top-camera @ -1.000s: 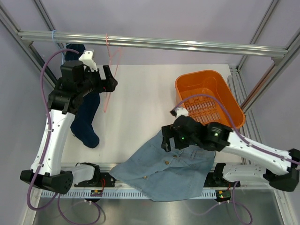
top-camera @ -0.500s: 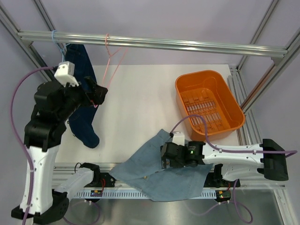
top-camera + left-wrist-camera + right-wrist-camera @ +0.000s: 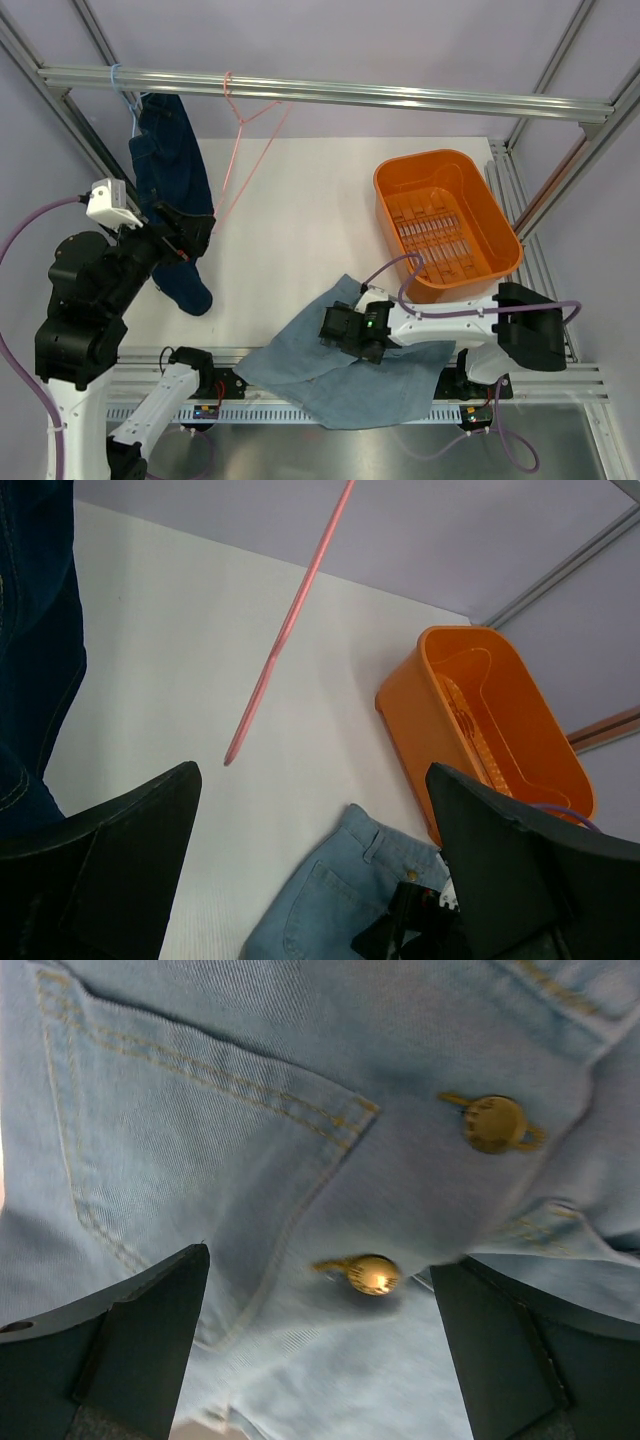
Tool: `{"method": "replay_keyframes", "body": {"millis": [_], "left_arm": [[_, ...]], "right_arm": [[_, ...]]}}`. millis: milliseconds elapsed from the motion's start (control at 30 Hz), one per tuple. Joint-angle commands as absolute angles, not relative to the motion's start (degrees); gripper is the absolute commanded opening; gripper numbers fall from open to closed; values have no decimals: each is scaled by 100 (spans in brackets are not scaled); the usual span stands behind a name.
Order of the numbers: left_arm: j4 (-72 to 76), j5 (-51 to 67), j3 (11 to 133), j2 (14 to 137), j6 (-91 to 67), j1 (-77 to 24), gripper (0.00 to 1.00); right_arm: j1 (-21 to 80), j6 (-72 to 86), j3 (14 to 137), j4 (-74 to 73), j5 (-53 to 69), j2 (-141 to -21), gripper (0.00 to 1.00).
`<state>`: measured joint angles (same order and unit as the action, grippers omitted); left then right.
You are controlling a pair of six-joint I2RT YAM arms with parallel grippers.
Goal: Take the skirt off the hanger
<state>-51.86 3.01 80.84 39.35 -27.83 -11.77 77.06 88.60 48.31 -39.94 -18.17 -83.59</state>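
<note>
The light blue denim skirt (image 3: 350, 370) lies flat on the table by the front edge, off the hanger. The bare pink hanger (image 3: 245, 125) dangles from the top rail; one arm of the hanger (image 3: 285, 645) crosses the left wrist view. My left gripper (image 3: 195, 232) is open and empty, raised at the left, well away from the skirt but close to the hanger. My right gripper (image 3: 335, 330) hovers open just above the skirt's upper part. Between the right gripper's (image 3: 320, 1350) spread fingers I see the skirt (image 3: 250, 1160), a pocket seam and brass buttons (image 3: 372, 1274). The skirt (image 3: 330, 900) shows below the left gripper (image 3: 315, 880).
Dark blue jeans (image 3: 165, 175) hang from the rail at the left, close beside my left arm. An orange basket (image 3: 390, 185) stands at the right back of the table. The aluminium frame rail (image 3: 400, 95) spans the back.
My left arm has pulled back down and left, away from the hanger, which now hangs free. My right arm has shifted left and dropped lower over the skirt.
</note>
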Motion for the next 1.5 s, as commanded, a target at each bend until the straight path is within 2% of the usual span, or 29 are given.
{"method": "replay_keyframes", "body": {"millis": [0,67,167,200,267,333,500,667,833,1000,1100,1367,1467], "left_arm": [[-5168,255,8033,3639,-2971,-1151,99],[-5194,272,7998,3437,-2971,-1151,99],[-5352,290,8024,3349,-2927,-1143,99],[-5440,281,8068,3340,-2892,-1151,99],[-5484,307,8086,3322,-2874,-1151,99],[-5484,334,8025,3279,-2892,-1143,99],[-5423,334,7787,3068,-2988,-1151,99],[-5432,317,7743,2918,-2997,-1151,99],[-5484,299,7743,2760,-3032,-1151,99],[-5519,474,7787,2725,-3059,-1143,99],[-5528,492,7831,2716,-3085,-1151,99],[-5537,624,7770,2663,-3059,-1143,99],[-5563,642,7761,2628,-3041,-1151,99]], "right_arm": [[7761,9703,5107,-3622,-2153,-8735,100],[7761,9765,5089,-3490,-2276,-8937,97],[7769,9756,5194,-3770,-2513,-9140,78],[7761,9669,5186,-3797,-2575,-9149,48],[7769,9563,5177,-3806,-2593,-9141,21],[7761,9074,5377,-3840,-2715,-9080,0],[7805,7027,6379,-3736,-3049,-8755,0],[7665,4108,7600,-2663,-3015,-7656,0],[6576,3009,9637,-3883,-3137,-7305,0],[5978,2287,10730,-4727,-4514,-7093,0],[5407,2005,10671,-4861,-4711,-6812,0],[3668,1381,9098,-4184,-4896,-5775,0],[3262,1371,8518,-4008,-4484,-5608,0]]}}
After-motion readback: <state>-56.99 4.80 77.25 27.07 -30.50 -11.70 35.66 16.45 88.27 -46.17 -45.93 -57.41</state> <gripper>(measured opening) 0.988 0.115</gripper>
